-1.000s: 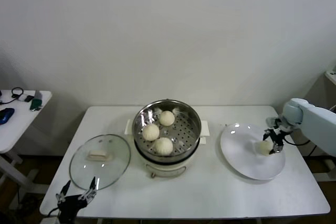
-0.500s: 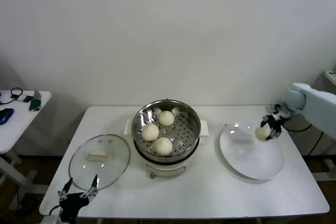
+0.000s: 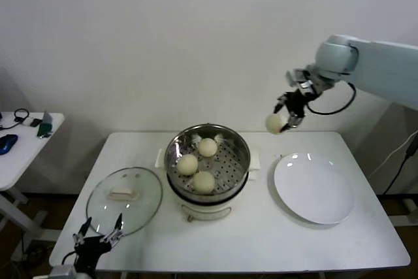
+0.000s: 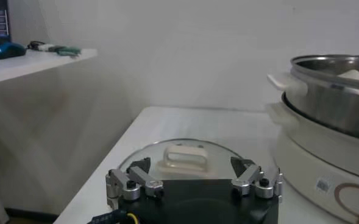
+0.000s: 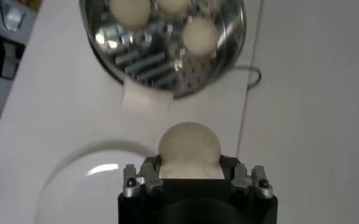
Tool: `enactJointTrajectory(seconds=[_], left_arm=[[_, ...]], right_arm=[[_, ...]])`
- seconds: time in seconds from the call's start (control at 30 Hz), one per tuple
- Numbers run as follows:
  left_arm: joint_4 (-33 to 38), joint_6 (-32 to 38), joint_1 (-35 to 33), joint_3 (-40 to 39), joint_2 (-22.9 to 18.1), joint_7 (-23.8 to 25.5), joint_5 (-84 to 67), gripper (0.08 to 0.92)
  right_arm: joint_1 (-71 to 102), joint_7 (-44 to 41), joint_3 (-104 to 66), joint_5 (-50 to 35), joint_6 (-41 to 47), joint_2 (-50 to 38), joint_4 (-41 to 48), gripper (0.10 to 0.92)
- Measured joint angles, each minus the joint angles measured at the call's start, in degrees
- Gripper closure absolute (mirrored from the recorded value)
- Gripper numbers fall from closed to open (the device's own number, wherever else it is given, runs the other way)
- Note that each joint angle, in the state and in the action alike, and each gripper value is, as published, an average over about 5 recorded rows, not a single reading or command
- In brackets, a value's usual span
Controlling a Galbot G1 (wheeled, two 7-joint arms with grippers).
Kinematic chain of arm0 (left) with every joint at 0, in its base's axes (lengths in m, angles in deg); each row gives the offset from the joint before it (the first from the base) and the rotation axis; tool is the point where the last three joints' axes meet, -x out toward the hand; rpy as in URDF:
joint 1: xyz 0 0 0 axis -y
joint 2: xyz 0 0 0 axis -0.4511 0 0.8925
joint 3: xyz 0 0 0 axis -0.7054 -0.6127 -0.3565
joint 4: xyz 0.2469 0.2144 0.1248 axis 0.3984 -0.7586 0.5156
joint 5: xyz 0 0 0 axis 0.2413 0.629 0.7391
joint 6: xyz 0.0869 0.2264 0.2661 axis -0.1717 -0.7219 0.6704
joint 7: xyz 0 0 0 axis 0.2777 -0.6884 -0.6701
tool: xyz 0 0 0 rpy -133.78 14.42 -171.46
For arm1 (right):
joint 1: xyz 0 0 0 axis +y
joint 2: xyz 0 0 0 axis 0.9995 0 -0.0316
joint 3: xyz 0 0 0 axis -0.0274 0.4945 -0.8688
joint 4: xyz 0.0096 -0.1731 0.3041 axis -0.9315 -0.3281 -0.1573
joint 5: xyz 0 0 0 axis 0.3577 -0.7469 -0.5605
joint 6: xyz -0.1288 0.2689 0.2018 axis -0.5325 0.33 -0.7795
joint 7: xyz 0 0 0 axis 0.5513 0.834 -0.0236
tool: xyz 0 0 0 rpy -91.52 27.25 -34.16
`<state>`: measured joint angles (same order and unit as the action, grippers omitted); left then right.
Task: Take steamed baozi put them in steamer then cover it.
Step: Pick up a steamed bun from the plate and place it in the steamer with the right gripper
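Right gripper [image 3: 285, 113] is clamped on a bao [image 3: 273, 123], which I see high in the air, above the gap between the steamer [image 3: 208, 164] and the plate [image 3: 314, 187] and toward the back of the table [image 3: 261, 240]. On the right wrist view the bun [image 5: 189, 148] sits squeezed between the two fingers [image 5: 138, 181], with the pot's perforated tray farther up in the picture. Three more buns [image 3: 188, 164] lie inside the steamer: one at the back, one on the left, one at the front. Its white side handles stick out to either side. My left gripper [image 3: 98, 238] hangs low at the front edge of the table, jaws spread wide, just in front of the lid [image 3: 125, 200]. That glass cover lies flat on the table left of the steamer, white handle up. A side table [image 3: 26, 145] with small items stands off to the left.
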<state>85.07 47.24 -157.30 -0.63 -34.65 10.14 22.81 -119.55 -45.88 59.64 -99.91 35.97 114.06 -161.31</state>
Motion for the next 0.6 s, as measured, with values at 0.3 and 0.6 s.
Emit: enactJointTrajectory(seconds=[0.3, 0.6], left_arm=[[0.16, -0.24, 0.20, 0.86, 0.32, 0.00, -0.80, 0.177], [0.05, -0.26, 0.29, 1.99, 0.34, -0.13, -1.58, 0.177]], right_arm=[[2.66, 3.72, -0.24, -3.76, 4.26, 8.55, -2.50, 0.372], [9.34, 6.70, -0.16, -0.58, 5.76, 14.57, 0.10, 0.372]])
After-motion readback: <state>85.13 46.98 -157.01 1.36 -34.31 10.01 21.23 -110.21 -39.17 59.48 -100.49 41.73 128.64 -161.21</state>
